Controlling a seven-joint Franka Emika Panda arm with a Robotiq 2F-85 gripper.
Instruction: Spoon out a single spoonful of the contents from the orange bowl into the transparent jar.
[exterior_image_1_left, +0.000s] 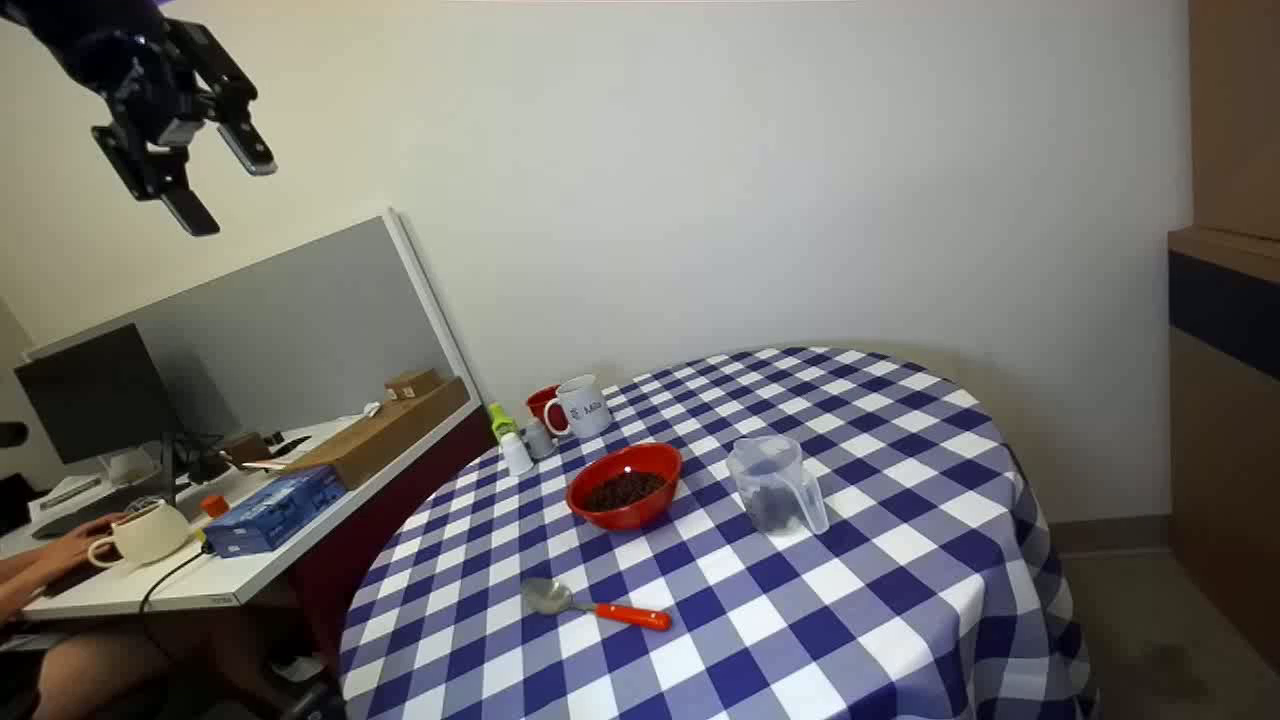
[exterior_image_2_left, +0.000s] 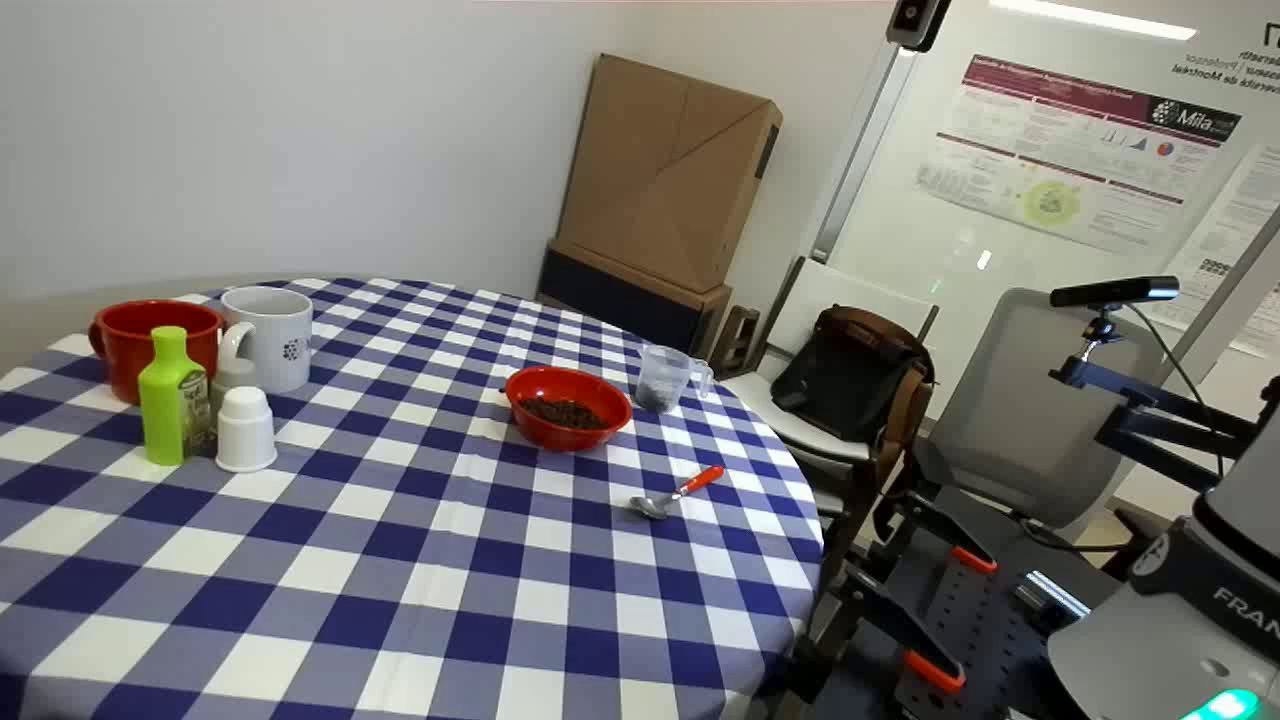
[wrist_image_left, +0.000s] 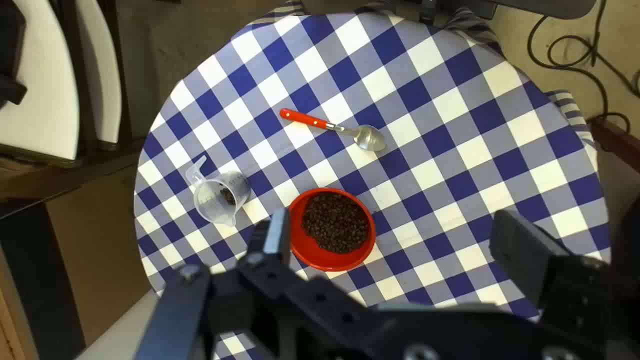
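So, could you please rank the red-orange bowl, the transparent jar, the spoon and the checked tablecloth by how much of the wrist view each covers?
From largest to smallest:
1. Checked tablecloth
2. Red-orange bowl
3. Transparent jar
4. Spoon, long but slim

It is an office-like lab; desk (exterior_image_1_left: 230, 576), monitor (exterior_image_1_left: 95, 392), research poster (exterior_image_2_left: 1080, 150) and robot arm (exterior_image_2_left: 1140, 640) show it.

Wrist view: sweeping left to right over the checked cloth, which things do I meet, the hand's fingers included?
Transparent jar → one finger → orange bowl → the other finger. Spoon left out: its left-to-right span overlaps the bowl's.
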